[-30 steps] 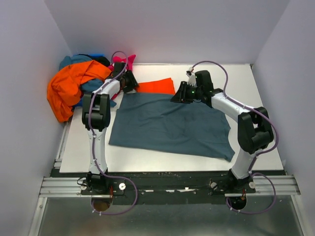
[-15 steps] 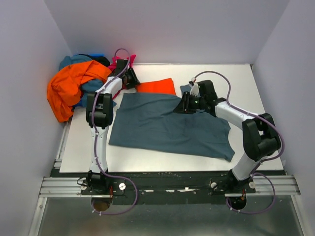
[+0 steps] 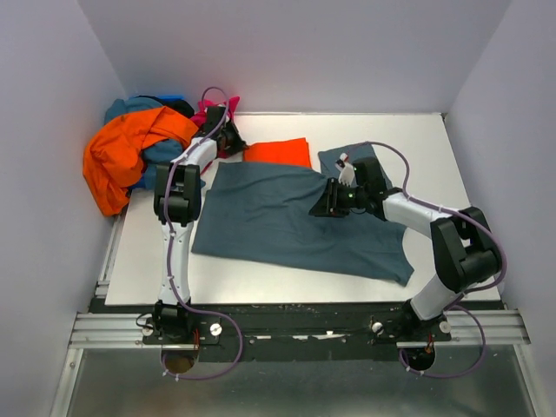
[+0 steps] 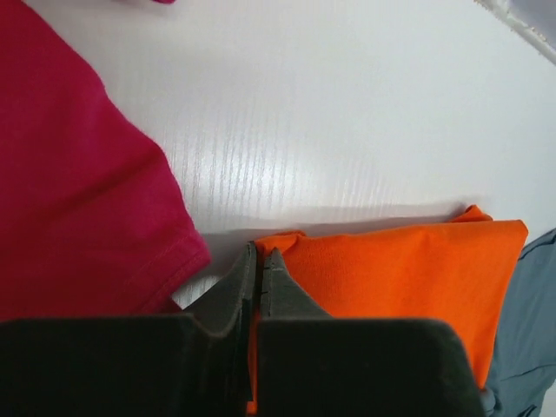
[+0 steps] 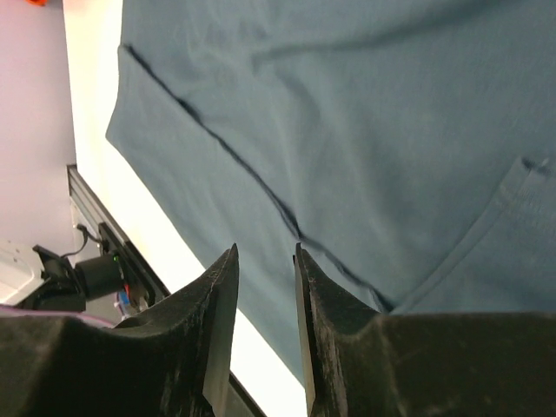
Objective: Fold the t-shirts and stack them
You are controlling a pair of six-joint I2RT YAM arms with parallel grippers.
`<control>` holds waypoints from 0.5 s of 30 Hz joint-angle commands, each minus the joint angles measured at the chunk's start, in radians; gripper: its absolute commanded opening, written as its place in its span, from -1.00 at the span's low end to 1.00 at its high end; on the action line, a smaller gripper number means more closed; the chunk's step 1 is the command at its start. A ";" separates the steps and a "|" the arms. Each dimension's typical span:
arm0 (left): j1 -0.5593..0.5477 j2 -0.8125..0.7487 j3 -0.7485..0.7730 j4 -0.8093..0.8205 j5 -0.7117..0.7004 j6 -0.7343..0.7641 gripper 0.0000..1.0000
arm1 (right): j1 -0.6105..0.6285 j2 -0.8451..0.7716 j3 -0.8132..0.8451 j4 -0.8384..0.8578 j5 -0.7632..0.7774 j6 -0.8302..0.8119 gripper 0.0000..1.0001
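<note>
A slate blue-grey t-shirt (image 3: 278,221) (image 5: 347,104) lies spread flat on the white table (image 3: 426,143), one sleeve (image 3: 347,159) sticking out at its far right. Behind it lies a folded orange-red t-shirt (image 3: 276,153) (image 4: 408,278). My left gripper (image 3: 233,143) (image 4: 261,254) is shut on that shirt's left corner, and a sliver of orange shows between the jaws. My right gripper (image 3: 323,205) (image 5: 265,252) hovers over the slate shirt's right half, jaws apart with nothing between them.
A heap of shirts sits at the far left corner: orange (image 3: 122,156), teal (image 3: 130,109) and magenta pink (image 3: 211,109) (image 4: 69,191), the magenta edge just left of my left gripper. The metal rail (image 3: 295,326) runs along the near table edge. Walls close three sides.
My left gripper has closed onto the orange-red shirt's corner. My right arm has moved toward the near side over the slate shirt, uncovering the sleeve behind it.
</note>
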 commanded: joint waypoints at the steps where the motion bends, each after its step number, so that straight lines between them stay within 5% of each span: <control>1: 0.018 0.053 0.061 0.076 -0.025 -0.044 -1.00 | 0.004 -0.038 -0.101 0.086 -0.078 0.032 -0.19; 6: 0.033 0.084 0.138 0.108 -0.050 -0.043 -1.00 | 0.021 -0.047 -0.238 0.157 -0.087 0.049 -0.19; 15: 0.036 0.053 0.063 0.204 -0.060 -0.053 -1.00 | 0.024 -0.014 -0.309 0.148 -0.029 0.053 -0.20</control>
